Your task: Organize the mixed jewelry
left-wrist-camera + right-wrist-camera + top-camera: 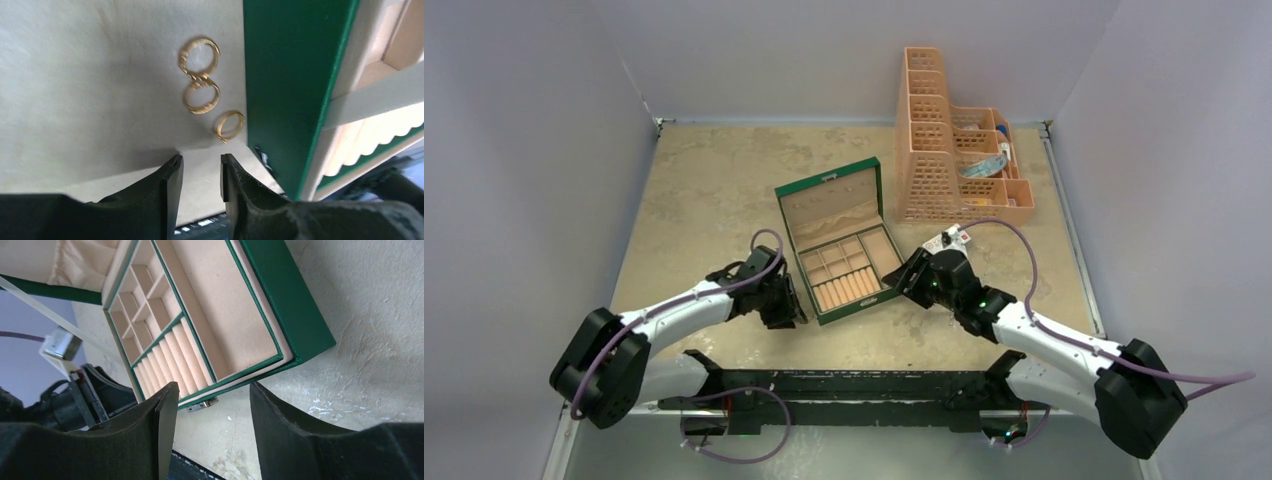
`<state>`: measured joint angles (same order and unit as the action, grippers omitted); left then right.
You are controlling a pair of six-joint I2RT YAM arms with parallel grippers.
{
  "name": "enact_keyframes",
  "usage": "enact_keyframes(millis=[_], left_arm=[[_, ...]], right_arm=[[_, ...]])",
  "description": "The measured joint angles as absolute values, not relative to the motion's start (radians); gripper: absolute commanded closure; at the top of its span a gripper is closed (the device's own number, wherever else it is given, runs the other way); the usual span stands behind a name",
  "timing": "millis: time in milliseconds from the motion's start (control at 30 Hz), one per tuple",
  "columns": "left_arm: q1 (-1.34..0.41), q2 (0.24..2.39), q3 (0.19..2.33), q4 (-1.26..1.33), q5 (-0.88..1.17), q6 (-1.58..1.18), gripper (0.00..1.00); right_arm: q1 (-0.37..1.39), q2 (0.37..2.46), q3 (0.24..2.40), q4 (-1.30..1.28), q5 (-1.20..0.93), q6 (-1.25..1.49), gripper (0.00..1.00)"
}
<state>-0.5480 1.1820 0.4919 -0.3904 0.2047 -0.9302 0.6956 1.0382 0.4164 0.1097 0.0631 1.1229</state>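
Left wrist view: the left gripper (201, 162) is empty, jaws slightly parted. Three gold rings (201, 96) lie on the table (75, 75) just ahead of its tips, beside the green box (285, 75) on its right. The right gripper (214, 392) hangs partly open and empty by the box's corner. This looks like the approach to a ring pick; next, the left gripper should advance, lower and pinch the nearest ring.

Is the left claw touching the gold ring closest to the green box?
Apart. The left wrist view shows a strip of bare table between the open left claw and that ring, which lies just ahead.
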Motion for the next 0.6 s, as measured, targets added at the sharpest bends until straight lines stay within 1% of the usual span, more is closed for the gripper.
enact_keyframes(millis=[100,233,400,600], left_arm=[[-0.604,1.243,0.525,-0.408,0.148,-0.961,0.68],[-0.638,1.293,0.572,-0.406,0.1,-0.978,0.68],[-0.657,1.301,0.588,-0.419,0.054,-0.988,0.69],[-0.681,1.31,0.607,-0.455,-0.021,-1.004,0.76]], right_arm=[[0.696,0.997,0.416,0.1,0.093,1.127,0.43],[0.696,0.96,0.416,0.095,0.122,1.131,0.43],[0.696,0.951,0.416,0.078,0.141,1.135,0.43],[0.696,0.949,0.416,0.065,0.146,1.136,0.43]])
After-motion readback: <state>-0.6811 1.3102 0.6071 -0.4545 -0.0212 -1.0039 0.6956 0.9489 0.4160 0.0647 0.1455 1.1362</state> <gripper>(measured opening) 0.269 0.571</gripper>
